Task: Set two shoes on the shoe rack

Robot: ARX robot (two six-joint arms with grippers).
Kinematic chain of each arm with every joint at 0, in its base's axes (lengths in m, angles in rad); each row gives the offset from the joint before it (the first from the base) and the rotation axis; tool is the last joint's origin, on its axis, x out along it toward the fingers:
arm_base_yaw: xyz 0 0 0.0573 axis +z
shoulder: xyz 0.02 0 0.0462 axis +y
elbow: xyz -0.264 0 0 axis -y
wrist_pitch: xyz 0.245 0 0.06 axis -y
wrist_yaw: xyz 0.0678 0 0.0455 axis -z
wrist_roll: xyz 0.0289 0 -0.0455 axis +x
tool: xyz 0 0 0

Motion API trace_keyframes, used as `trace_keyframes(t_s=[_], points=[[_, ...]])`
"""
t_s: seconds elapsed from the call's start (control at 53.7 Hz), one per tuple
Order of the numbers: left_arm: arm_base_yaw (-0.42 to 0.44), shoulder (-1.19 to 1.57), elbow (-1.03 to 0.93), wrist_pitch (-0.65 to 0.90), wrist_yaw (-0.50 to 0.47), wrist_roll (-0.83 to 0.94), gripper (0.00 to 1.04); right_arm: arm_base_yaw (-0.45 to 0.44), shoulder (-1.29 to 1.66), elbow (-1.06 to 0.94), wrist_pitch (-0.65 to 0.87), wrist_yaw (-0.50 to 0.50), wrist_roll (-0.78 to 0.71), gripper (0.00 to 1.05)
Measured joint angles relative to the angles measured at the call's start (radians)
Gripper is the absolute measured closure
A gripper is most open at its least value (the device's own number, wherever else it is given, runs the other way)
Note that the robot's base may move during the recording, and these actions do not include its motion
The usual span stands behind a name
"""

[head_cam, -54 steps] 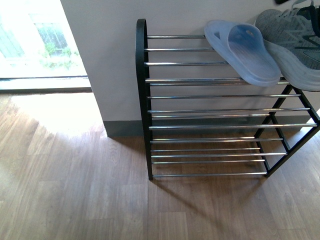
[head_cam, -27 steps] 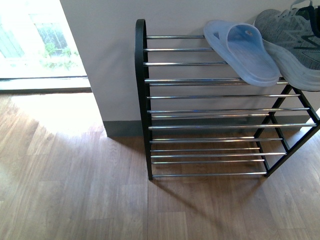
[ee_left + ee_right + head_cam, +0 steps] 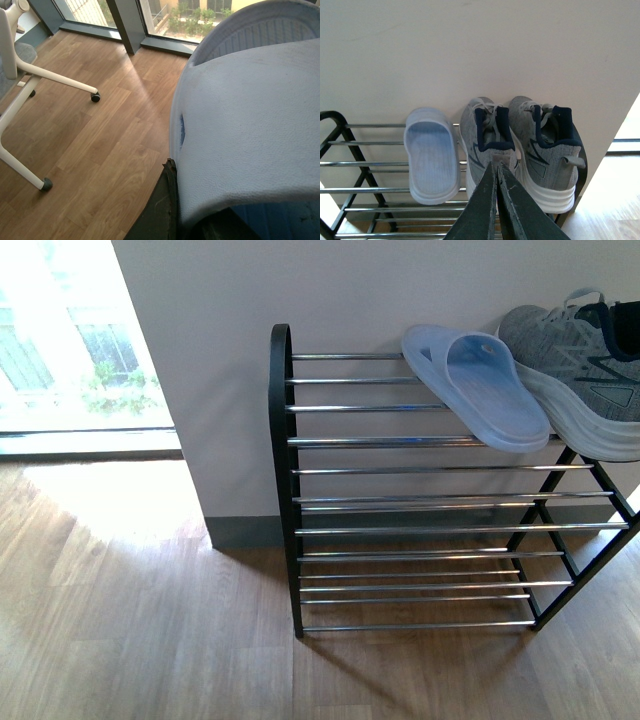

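Nearest the left wrist camera, a pale blue rubber slide [image 3: 250, 115] fills most of the picture, its textured strap arching over the dark left gripper [image 3: 167, 210]. The fingers sit under and against the strap, so I judge them clamped on this slide, though the contact itself is hidden. Carrying it by the strap leaves the sole free to land flat. Below it lie brown wooden floorboards [image 3: 100, 140], with a white wheeled chair base [image 3: 30, 100] off to one side and dark-framed floor-level windows [image 3: 125, 25] beyond. This slide is well away from the rack and remains to be delivered.

In the right wrist view, the right gripper [image 3: 496, 200] shows its two dark fingers pressed together with nothing between them. It hangs just in front of the low black-framed shoe rack with silver rod shelves [image 3: 370, 162]. On the top tier stand two grey knit sneakers with white soles and navy lining [image 3: 520, 145], side by side with heels outward and toes to the pale wall [image 3: 480, 50]. Just beside them lies a second pale blue slide [image 3: 431, 160], sole flat across the rods.

The front view shows bare rods on the top tier next to that resting slide, the likely place for its partner. The lower tiers hold nothing.
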Motion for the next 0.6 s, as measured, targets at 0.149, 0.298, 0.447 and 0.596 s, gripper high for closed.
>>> trace_keyframes(t_s=[0.149,0.298,0.447,0.596], points=[[0.000,0.000,0.000,0.000,0.000,0.000,1.03,0.000,-0.076,-0.054,-0.024,-0.002,0.000,1.03],[0.000,0.000,0.000,0.000,0.000,0.000,1.03,0.000,-0.182,-0.112,-0.076,-0.003,0.000,1.03],[0.000,0.000,0.000,0.000,0.000,0.000,1.03,0.000,-0.258,-0.183,-0.071,-0.003,0.000,1.03],[0.000,0.000,0.000,0.000,0.000,0.000,1.03,0.000,-0.372,-0.214,-0.169,-0.003,0.000,1.03]])
